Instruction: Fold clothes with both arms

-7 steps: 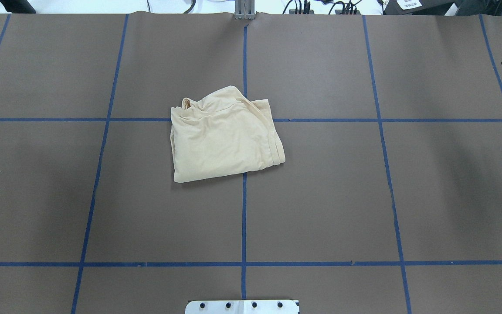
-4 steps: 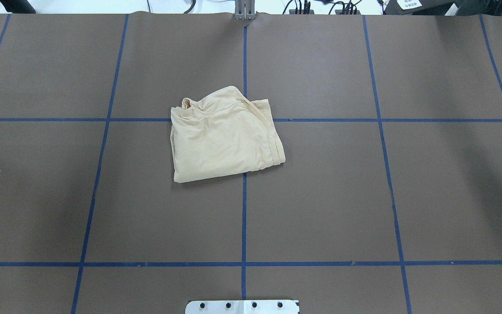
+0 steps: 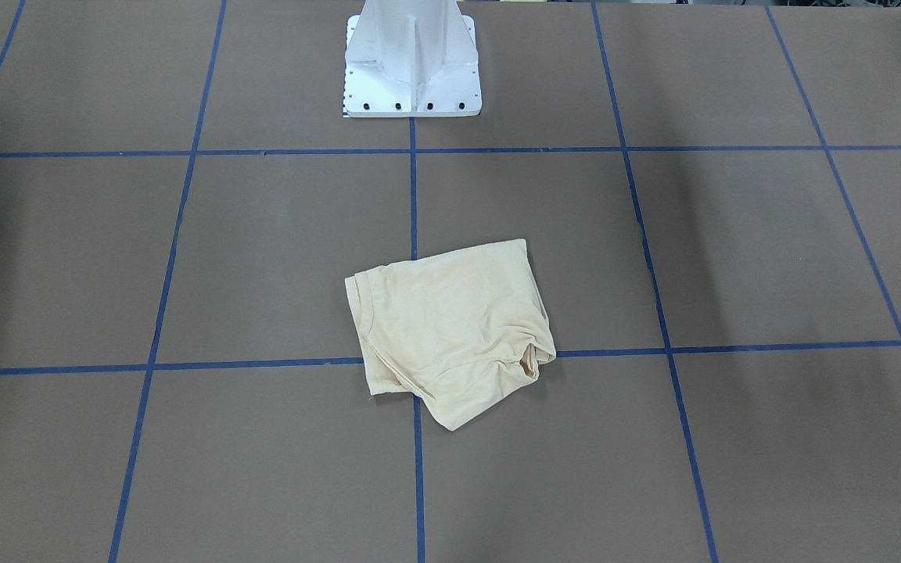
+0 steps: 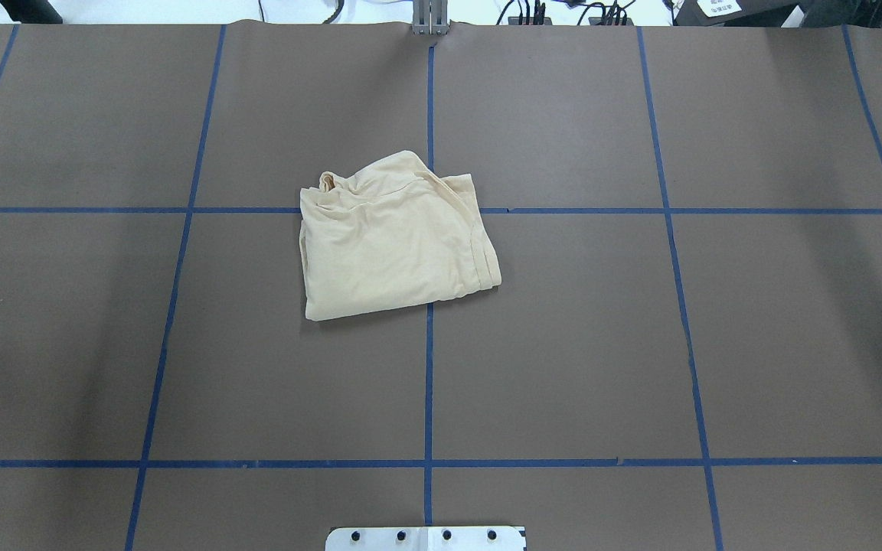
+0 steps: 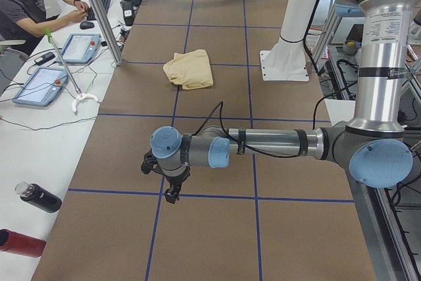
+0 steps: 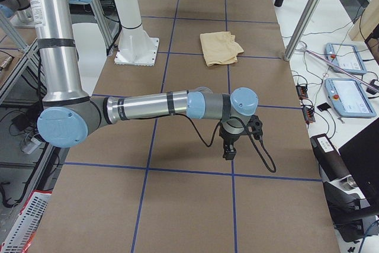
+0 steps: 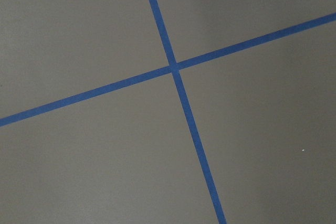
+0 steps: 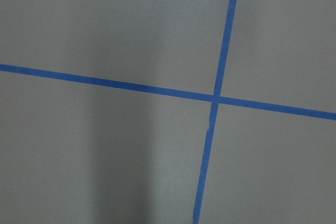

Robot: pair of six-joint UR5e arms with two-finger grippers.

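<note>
The clothes (image 4: pixel 395 237) are one cream-yellow shirt, folded into a rough square bundle with its plain side up, lying near the middle of the table (image 4: pixel 563 344). The bundle also shows in the front view (image 3: pixel 450 328) and small in both side views (image 5: pixel 189 69) (image 6: pixel 220 47). My left gripper (image 5: pixel 172 195) hangs low over the table's left end, far from the shirt. My right gripper (image 6: pixel 228 153) hangs low over the right end, equally far. Each shows only in a side view, so I cannot tell whether it is open or shut. Both wrist views show only tape lines.
The white pedestal (image 3: pixel 411 59) stands at the robot's edge of the table. Blue tape lines (image 7: pixel 173 67) cross the brown cover. A person (image 5: pixel 29 1) sits at a side bench with tablets (image 5: pixel 41 85) and bottles (image 5: pixel 39 197). A metal post (image 6: pixel 308 13) stands by the far edge.
The black tip of my right gripper, seen at the overhead view's right edge one second ago, has left that view. The shirt has not moved.
</note>
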